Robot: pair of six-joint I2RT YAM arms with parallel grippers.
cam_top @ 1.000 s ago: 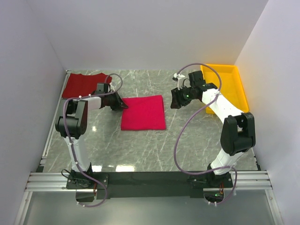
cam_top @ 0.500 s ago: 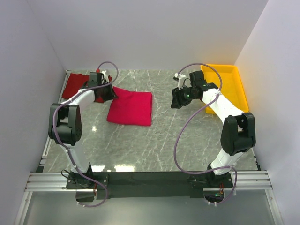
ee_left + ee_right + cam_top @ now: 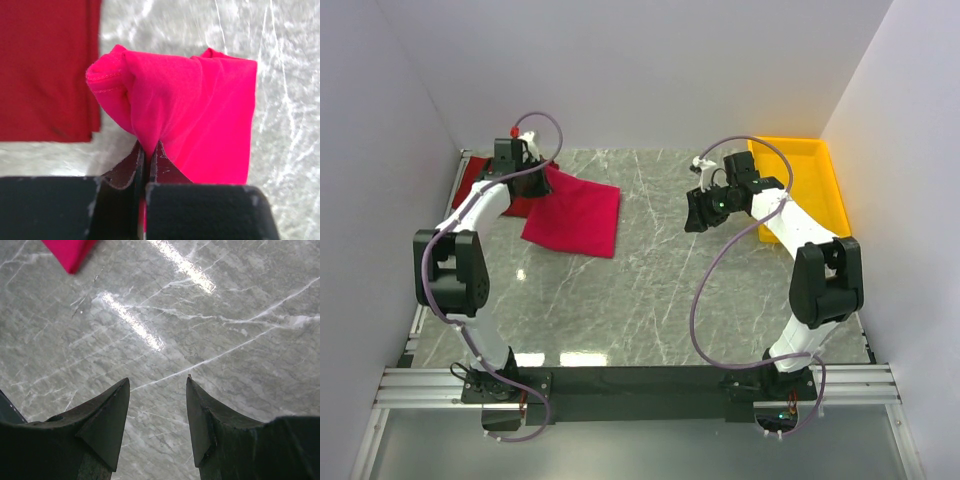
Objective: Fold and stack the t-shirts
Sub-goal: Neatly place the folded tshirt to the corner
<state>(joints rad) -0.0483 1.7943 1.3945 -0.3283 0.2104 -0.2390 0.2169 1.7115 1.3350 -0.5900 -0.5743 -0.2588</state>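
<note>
We clamp left fingers [image 3: 137, 163] shut on bunched edge of folded pink t-shirt [image 3: 200, 115]: tight pinch keeps layers together, lifted edge clear of tabletop [image 3: 650, 290]. Pink shirt's corner reaches over edge of brick red t-shirt [image 3: 472, 186], which lies flat far left; we judge it stack base. Right fingers [image 3: 107, 415] apart, empty, above bare marble, out of way. Next, we think: lay pink squarely on red.

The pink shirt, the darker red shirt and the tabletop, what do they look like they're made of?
The pink shirt: soft matte knit cloth; it bunches into folds, with a stitched hem. The darker red shirt: likely similar matte cloth, lying flat in layers. The tabletop: glossy grey marble look, with white veins and light streaks; stone or laminate is unclear.
</note>
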